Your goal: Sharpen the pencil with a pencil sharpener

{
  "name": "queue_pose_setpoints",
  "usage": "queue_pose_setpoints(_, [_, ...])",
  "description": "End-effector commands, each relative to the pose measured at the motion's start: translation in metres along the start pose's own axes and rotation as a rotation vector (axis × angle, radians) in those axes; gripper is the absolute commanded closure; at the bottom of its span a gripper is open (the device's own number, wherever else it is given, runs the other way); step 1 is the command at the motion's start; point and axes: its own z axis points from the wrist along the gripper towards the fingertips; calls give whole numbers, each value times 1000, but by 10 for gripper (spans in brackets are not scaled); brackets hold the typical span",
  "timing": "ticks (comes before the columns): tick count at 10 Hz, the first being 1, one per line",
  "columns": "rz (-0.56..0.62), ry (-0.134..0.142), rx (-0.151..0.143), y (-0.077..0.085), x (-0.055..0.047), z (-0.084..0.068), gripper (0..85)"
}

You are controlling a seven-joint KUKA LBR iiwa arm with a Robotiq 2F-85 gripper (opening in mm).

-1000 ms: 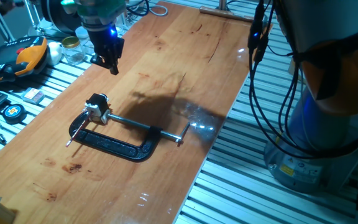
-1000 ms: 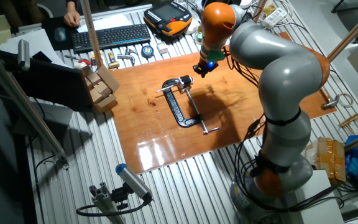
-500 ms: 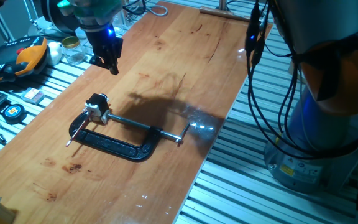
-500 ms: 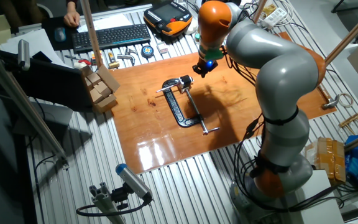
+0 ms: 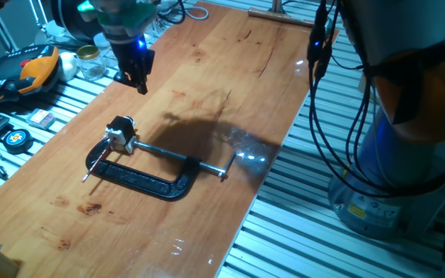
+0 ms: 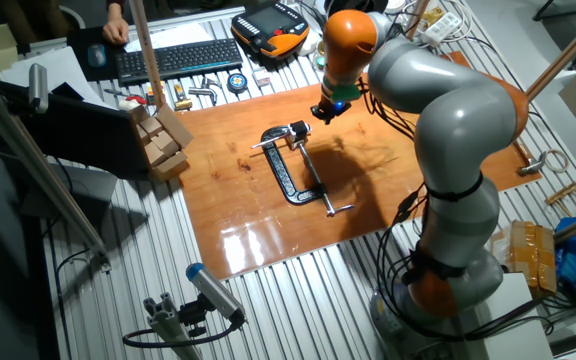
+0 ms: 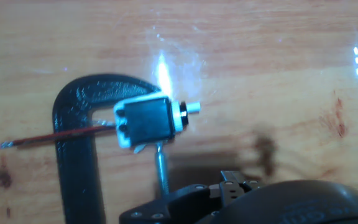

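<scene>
We hang our gripper point(image 5: 139, 77) above the wooden table point(image 5: 230, 69), up and away from the C-clamp point(image 5: 149, 171), with nothing between the fingers; they are pressed together. The pencil sharpener point(image 7: 146, 121) sits held in the clamp's mouth, and the pencil point(image 7: 55, 136) lies with its end at or in the sharpener, its tip pointing away. We judge the approach is in hand: next we must descend and take the pencil's free length to twist it.

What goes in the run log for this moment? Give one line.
gripper: above board, holding nothing, shut | pencil: tip in sharpener | sharpener: held in clamp | stage: approach
</scene>
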Motion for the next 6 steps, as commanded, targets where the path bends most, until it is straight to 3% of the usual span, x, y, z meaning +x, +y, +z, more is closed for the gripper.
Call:
queue_pose_setpoints(1, [12, -5, -8, -1, -3, 6, 850])
queue_pose_setpoints(3, [34, -21, -15, -4, -8, 21, 850])
queue_pose_setpoints(6, [60, -24, -11, -1, -16, 40, 850])
